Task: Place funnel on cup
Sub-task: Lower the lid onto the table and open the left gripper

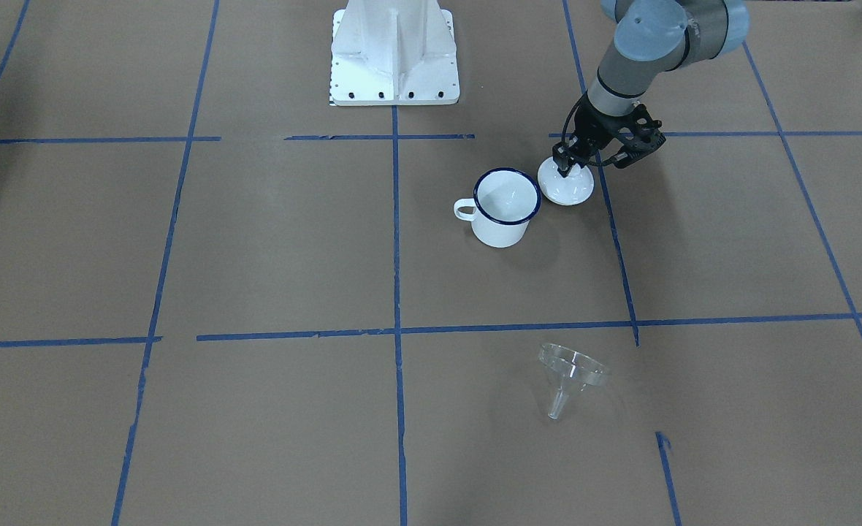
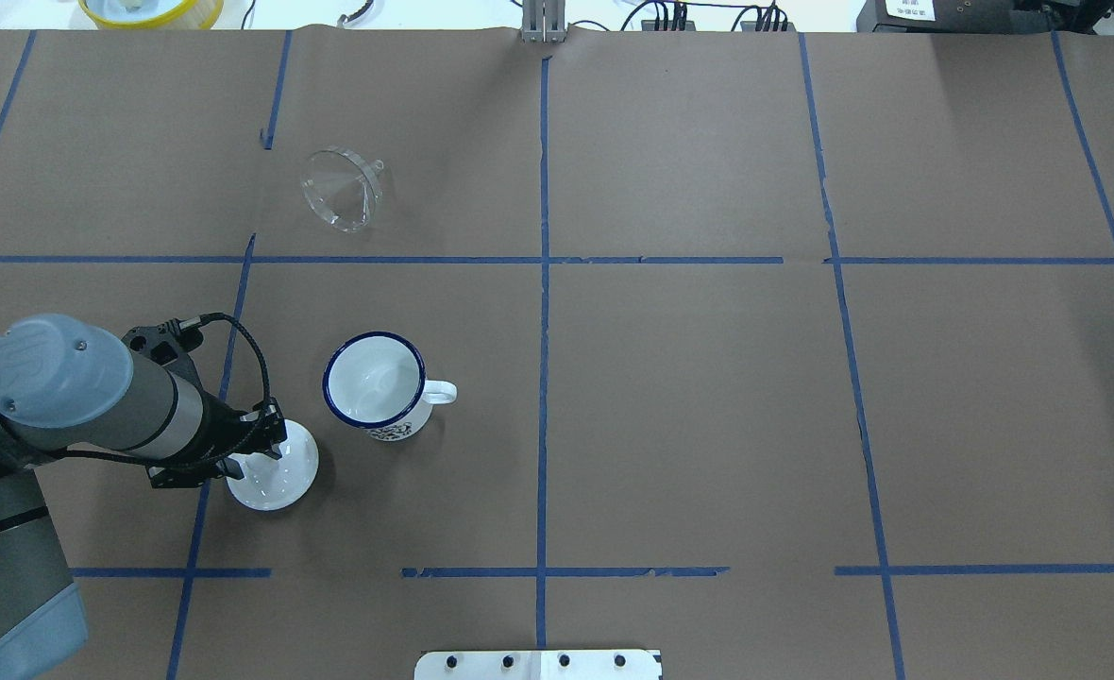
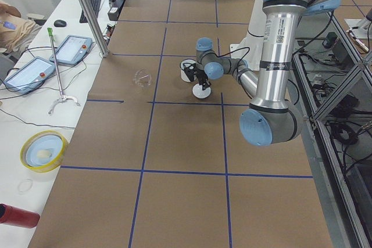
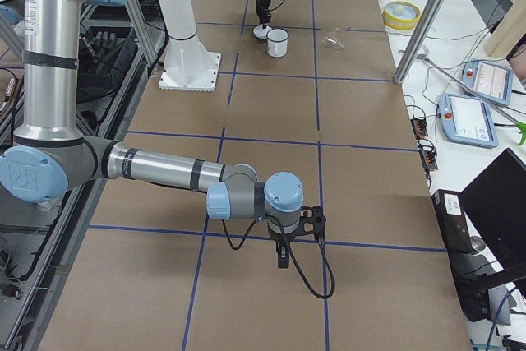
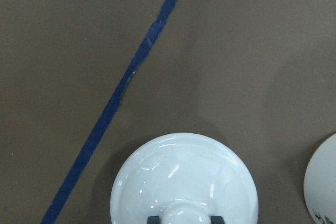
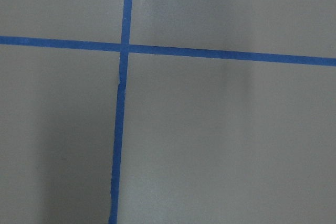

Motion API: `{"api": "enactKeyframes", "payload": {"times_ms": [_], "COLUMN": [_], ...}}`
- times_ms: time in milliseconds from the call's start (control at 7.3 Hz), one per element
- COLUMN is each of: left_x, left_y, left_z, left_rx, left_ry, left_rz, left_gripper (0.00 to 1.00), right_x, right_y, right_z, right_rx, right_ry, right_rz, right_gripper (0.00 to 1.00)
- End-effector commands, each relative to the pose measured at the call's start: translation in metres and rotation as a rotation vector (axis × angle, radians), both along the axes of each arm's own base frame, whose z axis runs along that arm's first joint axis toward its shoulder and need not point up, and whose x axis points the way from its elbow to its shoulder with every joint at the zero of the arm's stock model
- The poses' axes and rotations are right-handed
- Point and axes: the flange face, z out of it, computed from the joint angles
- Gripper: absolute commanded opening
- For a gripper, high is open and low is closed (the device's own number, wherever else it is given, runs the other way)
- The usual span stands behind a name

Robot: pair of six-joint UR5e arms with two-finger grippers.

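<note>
The clear funnel (image 1: 570, 372) lies on its side on the brown table, alone, far from the robot's base; it also shows in the overhead view (image 2: 342, 189). The white enamel cup (image 1: 504, 207) with a dark blue rim stands upright and open (image 2: 375, 385). A white domed lid (image 1: 567, 186) rests on the table right beside the cup. My left gripper (image 1: 564, 166) is down on this lid, and in the left wrist view its fingers (image 5: 153, 219) are opening around the lid's knob (image 5: 184, 214). My right gripper (image 4: 282, 256) hovers over bare table far from these things; I cannot tell whether it is open or shut.
The white robot base (image 1: 394, 55) stands behind the cup. Blue tape lines (image 2: 544, 283) cross the brown paper. A yellow dish (image 2: 151, 9) sits past the table's far edge. A metal pole (image 3: 87, 13) and tablets stand on the side bench.
</note>
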Motion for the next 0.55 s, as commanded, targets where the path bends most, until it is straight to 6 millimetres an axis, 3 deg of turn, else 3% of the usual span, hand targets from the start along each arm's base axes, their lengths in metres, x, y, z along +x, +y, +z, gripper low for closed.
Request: {"api": "enactKeyframes", "payload": {"times_ms": [0,274,411], "left_x": [-0.001,-0.031,-0.054], "left_y": [0.000,-0.022,-0.050], "left_z": [0.005,-0.004,-0.013], "left_rx": [-0.005,0.009,0.033], "left_ry": [-0.015,-0.005,0.012], "left_rz": [-0.001,-0.058,-0.113], "left_gripper": [0.99,0.99,0.99], "right_x": [0.000,0.000,0.000], "right_y": [0.000,0.000,0.000], "right_z": [0.000,0.000,0.000], "right_rx": [0.000,0.000,0.000], "right_ry": [0.002,0.000,0.000], "right_rz": [0.000,0.000,0.000], "right_gripper": [1.00,1.00,1.00]}}
